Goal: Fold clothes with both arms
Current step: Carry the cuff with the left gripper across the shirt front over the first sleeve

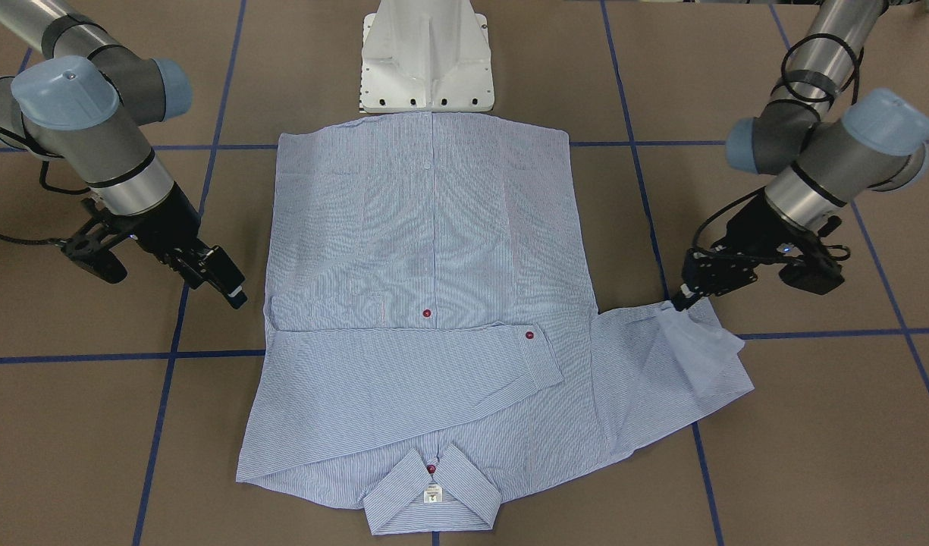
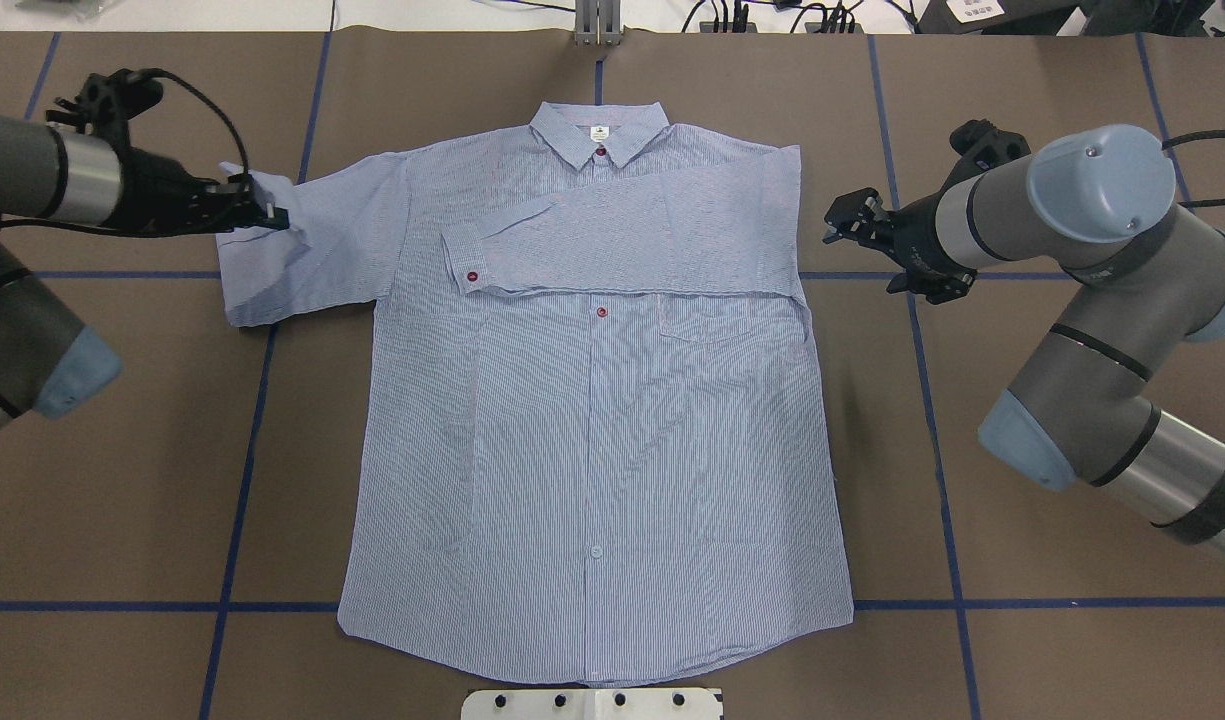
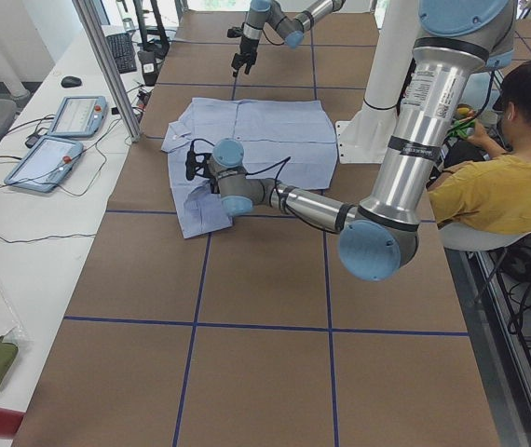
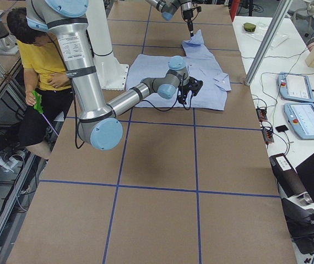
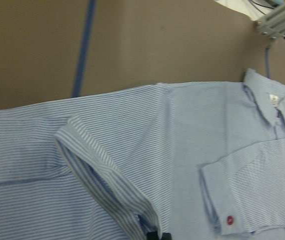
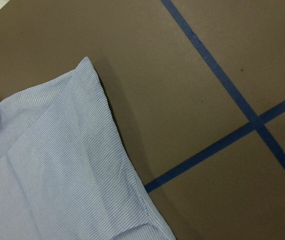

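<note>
Out on the bench (image 2: pixel 122 500), our left claw (image 2: pixel 275 214) pinches the cuff (image 5: pixel 102 175) of the flat-lying shirt (image 2: pixel 592 450); our right claw (image 2: pixel 844 222) hangs spread beside it. We judge one sleeve (image 2: pixel 632 235) folded across the chest, the other and the body left. The left wrist view shows the cuff's curl.

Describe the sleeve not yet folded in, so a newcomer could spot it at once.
Find the striped shirt lying flat on the table, collar away from the robot. The sleeve juts sideways off the shoulder on the robot's left, with the left pincer gripping its cuff. Unlike the other sleeve, folded across the chest, it rests on bare table.
</note>
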### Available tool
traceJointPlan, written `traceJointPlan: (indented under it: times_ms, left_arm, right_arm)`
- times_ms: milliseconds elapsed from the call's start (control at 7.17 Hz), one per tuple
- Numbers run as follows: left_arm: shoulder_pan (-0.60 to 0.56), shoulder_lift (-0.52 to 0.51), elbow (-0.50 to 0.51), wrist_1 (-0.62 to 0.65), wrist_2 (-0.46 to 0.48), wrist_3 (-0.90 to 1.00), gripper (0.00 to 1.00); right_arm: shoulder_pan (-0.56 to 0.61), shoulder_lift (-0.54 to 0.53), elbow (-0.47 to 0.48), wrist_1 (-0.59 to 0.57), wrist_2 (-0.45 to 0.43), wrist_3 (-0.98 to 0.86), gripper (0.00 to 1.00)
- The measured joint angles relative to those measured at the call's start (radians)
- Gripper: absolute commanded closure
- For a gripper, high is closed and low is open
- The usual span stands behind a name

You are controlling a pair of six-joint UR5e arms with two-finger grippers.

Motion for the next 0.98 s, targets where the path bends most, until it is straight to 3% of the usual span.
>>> traceJointPlan:
  times_ms: [279, 419, 837, 977]
  left_arm:
    - [0.11, -0.252, 0.029, 0.243, 0.156, 0.041, 1.0]
    - [0.148, -0.337, 0.054, 0.303, 0.223, 0.039, 1.0]
    - [0.24, -0.568, 0.253, 0.332, 0.366, -0.054, 1.0]
    - [0.284, -0.597, 0.286, 0.329, 0.415, -0.067, 0.9]
  right_arm:
    - [0.042, -0.075, 0.052, 0.0, 0.016, -0.036, 0.0]
    - [0.075, -0.128, 0.083, 0.001, 0.035, -0.095, 0.0]
    - [0.124, -0.208, 0.124, 0.003, 0.054, -0.179, 0.0]
    - [0.127, -0.216, 0.126, 0.003, 0.052, -0.183, 0.0]
